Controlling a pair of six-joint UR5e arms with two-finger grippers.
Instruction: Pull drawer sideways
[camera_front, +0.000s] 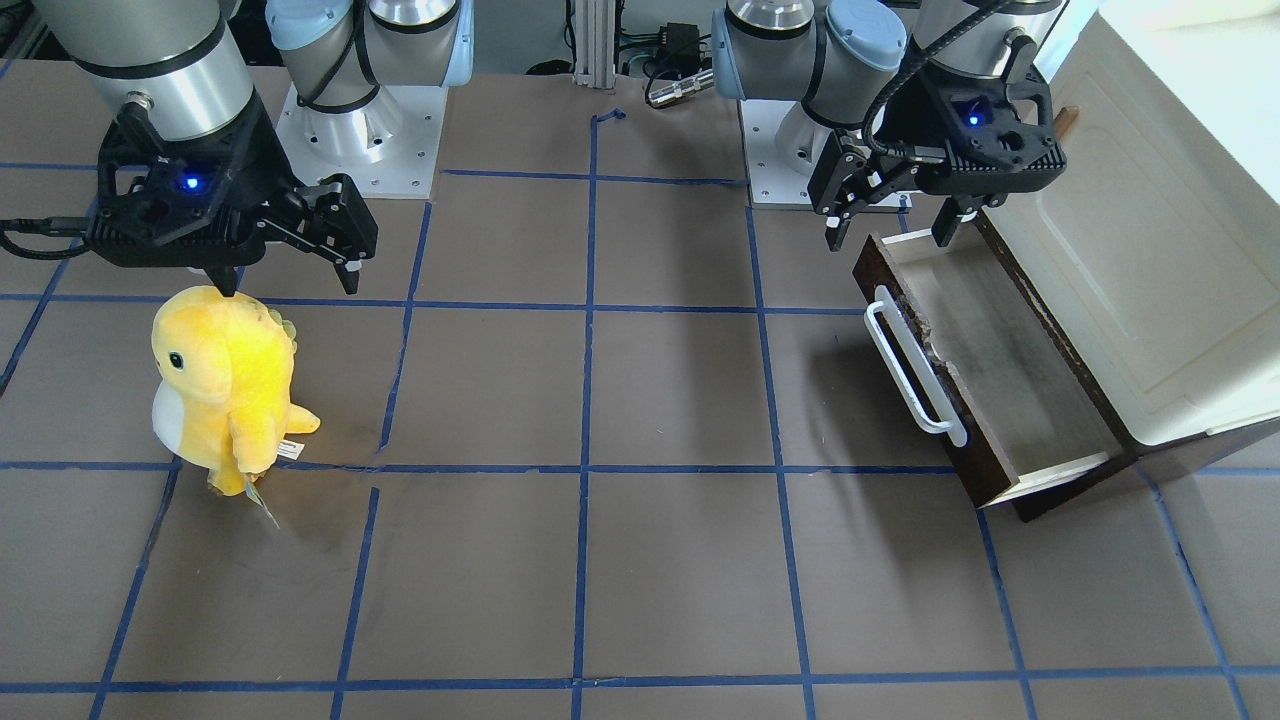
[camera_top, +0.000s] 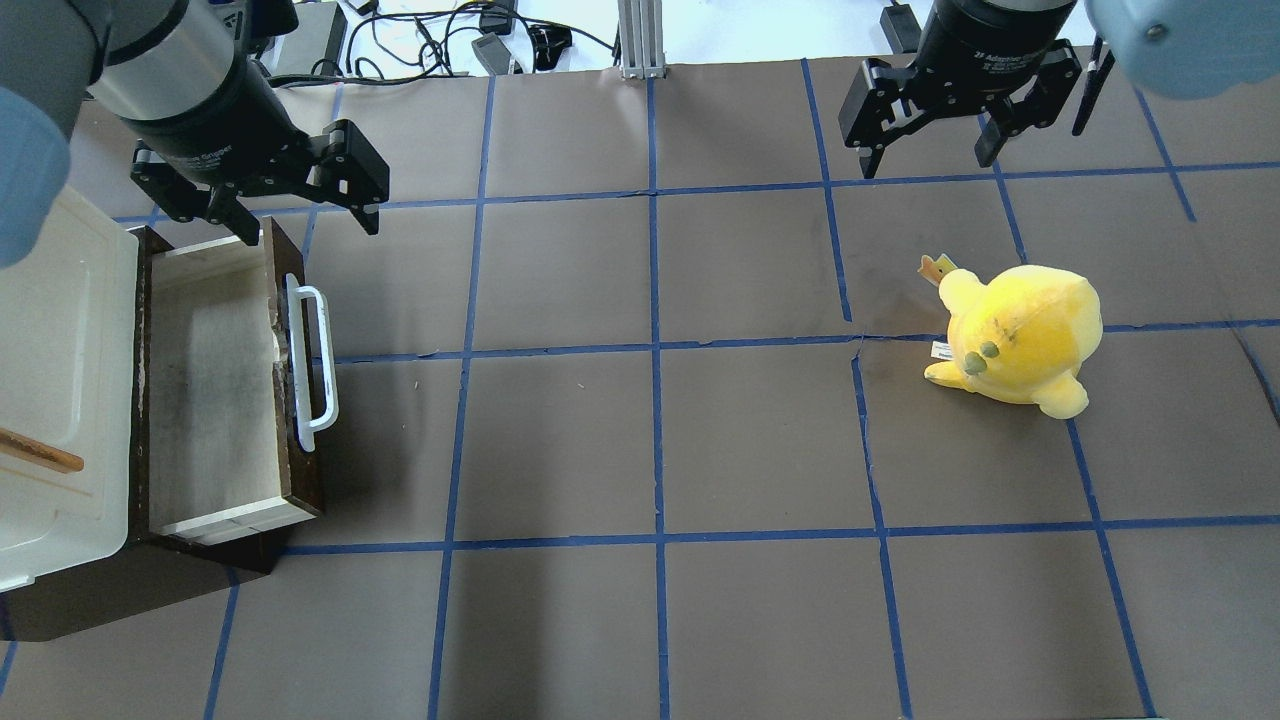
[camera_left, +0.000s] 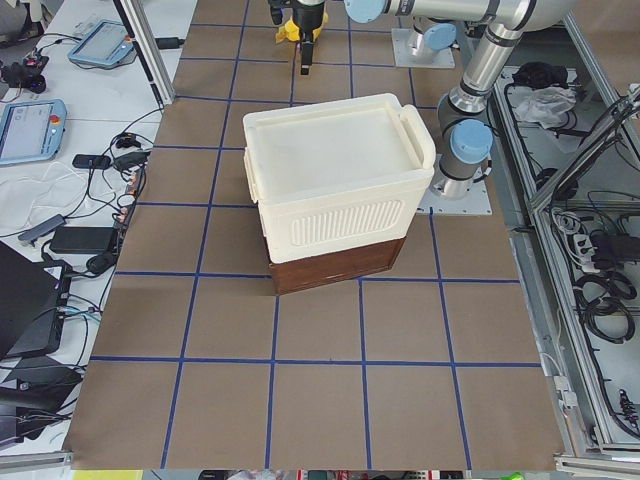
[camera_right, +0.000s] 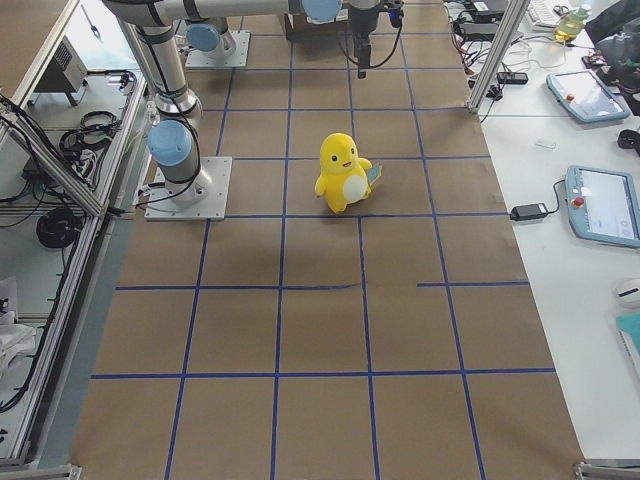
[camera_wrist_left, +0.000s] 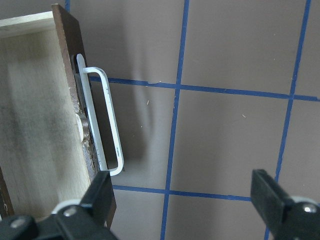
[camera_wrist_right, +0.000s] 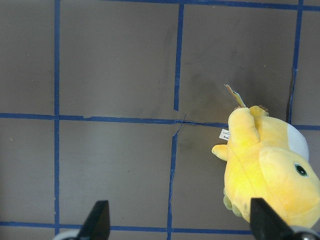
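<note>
The drawer (camera_top: 215, 390) stands pulled out of the cream-white cabinet (camera_top: 60, 370) at the table's left. It has a dark brown front, a white bar handle (camera_top: 315, 370) and a greyish floor. It also shows in the front view (camera_front: 1000, 350) and the left wrist view (camera_wrist_left: 40, 125), with its handle (camera_wrist_left: 102, 120). My left gripper (camera_top: 310, 225) is open and empty. It hovers high above the bare table, just right of the drawer's handle. My right gripper (camera_top: 925, 165) is open and empty, at the far right (camera_front: 290, 288).
A yellow plush toy (camera_top: 1020, 335) stands on the right half of the table, just in front of my right gripper; it also shows in the right wrist view (camera_wrist_right: 265, 170). The cabinet sits on a dark brown base (camera_left: 335, 265). Blue tape lines grid the brown table.
</note>
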